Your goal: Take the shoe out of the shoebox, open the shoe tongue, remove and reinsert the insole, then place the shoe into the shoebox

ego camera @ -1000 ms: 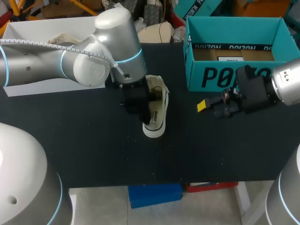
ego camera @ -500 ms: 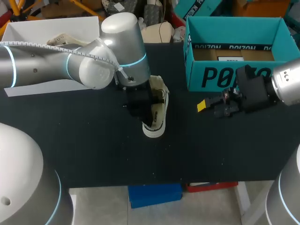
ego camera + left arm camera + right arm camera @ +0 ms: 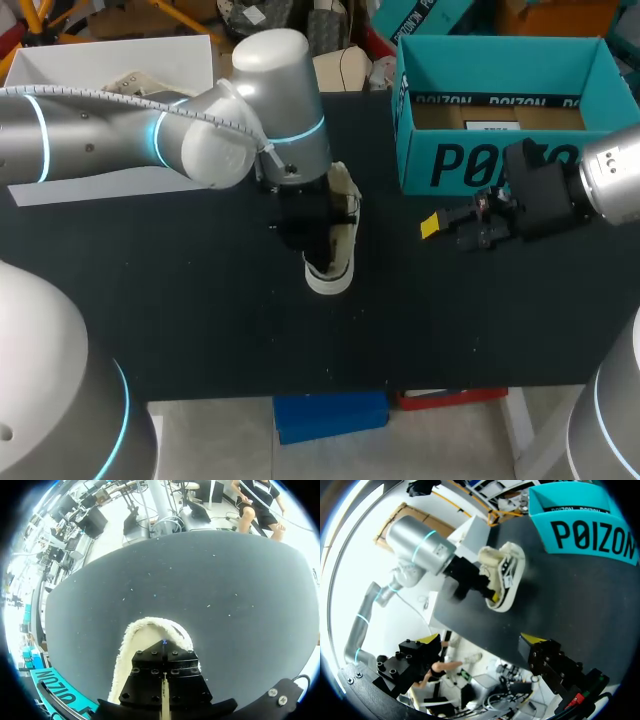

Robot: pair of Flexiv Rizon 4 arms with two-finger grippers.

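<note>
**Left end effector down in the shoe, tongue/insole stage by the look of it**

Shoe: out of the shoebox, roughly sole-down near the centre of the worktop, heel toward the near edge, toe toward the far edge. Likely parked there for reach from both sides and free access to the opening from above.

Left end effector: straight down over the shoe opening, working end buried inside. Grip state: shut; whether it holds anything is masked by its own black body in both the head and left wrist views. Pale fleecy surface right under it in the left wrist view; insole or lining, cannot tell which. Vertical approach: consistent with tongue or insole work. Reads as mid-task.

Right end effector: spread wide, holding nothing, hovering between the shoe and the shoebox's near wall, touching neither, pointed at the shoe. Probably on standby for pinning the shoe during the insole pull.

Shoebox: far right corner of the worktop, mouth up, no shoe inside, cardboard-coloured floor visible. Ready for the return drop.

White box: far left corner, partly under the left arm; pale item inside, not identifiable.

Risk: unpinned shoe, likely to tip or lift with any upward pull.
</note>
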